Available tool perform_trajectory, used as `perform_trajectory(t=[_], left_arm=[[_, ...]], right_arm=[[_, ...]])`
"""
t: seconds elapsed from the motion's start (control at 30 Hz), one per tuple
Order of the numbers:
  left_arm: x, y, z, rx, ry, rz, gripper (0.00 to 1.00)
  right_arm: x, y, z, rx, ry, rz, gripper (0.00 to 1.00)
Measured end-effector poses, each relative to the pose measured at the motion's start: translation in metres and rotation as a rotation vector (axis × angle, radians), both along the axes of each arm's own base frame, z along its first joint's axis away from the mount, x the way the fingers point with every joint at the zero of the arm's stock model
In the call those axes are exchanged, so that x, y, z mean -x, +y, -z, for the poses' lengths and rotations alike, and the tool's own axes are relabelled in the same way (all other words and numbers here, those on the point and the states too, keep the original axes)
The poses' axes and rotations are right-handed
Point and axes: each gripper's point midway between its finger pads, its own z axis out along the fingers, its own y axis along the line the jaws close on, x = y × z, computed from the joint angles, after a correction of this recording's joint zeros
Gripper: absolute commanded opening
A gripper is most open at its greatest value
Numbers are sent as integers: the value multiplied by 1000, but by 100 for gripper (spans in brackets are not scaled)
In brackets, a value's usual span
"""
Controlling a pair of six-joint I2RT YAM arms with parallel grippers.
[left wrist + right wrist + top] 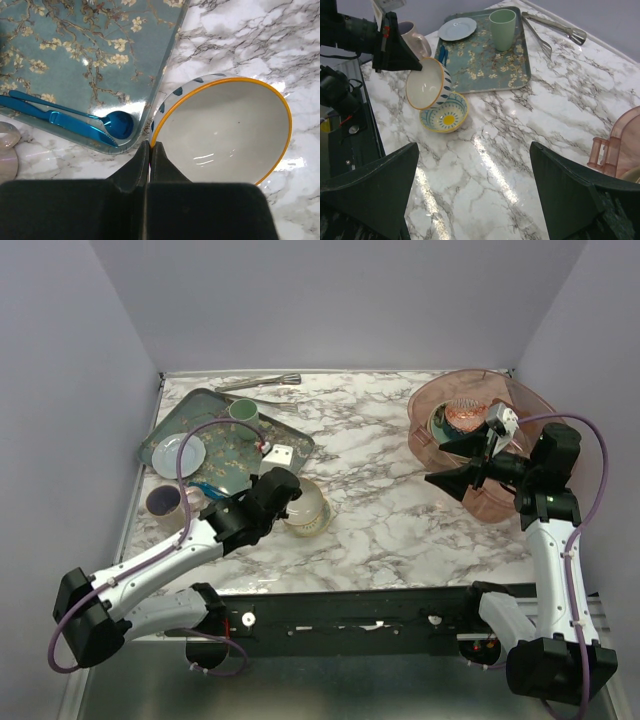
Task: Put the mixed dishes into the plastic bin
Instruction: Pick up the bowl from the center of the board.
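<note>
Beside the floral tray point(75, 50), the left pincer point(150, 146) grasps the rim of the cream-inside bowl point(225, 130), tilted over a second bowl point(445, 117) on the tabletop point(380, 500). The right pincer point(440, 462) gapes, released, beside the plastic bin point(530, 405), which holds dishes point(462, 418).

Nothing legible is showing in any view. A small white camera housing is sitting on the back of the left gripper point(150, 150), behind the fingers pinching the bowl point(220, 135), and its print is blurring beyond reading. A similar housing point(503, 420) is riding on top of the right gripper point(445, 462), behind its spread fingers, and any marks there are likewise showing too small to make out.
</note>
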Motion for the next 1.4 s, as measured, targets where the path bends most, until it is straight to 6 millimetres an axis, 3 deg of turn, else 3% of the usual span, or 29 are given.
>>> perform_trajectory(t=[0.17,0.53,0.97,1.4], left_arm=[[1,0,-9,108,-56,-27,0],[-4,-22,-18,290,-102,-73,0],[-5,-79,-14,346,-75,-71,0],[-9,-149,-44,395,-110,-53,0]], right_arm=[[1,2,1,4,-4,-10,100],[7,14,9,16,13,-65,100],[5,32,22,49,48,-89,99],[-13,41,45,117,128,4,98]])
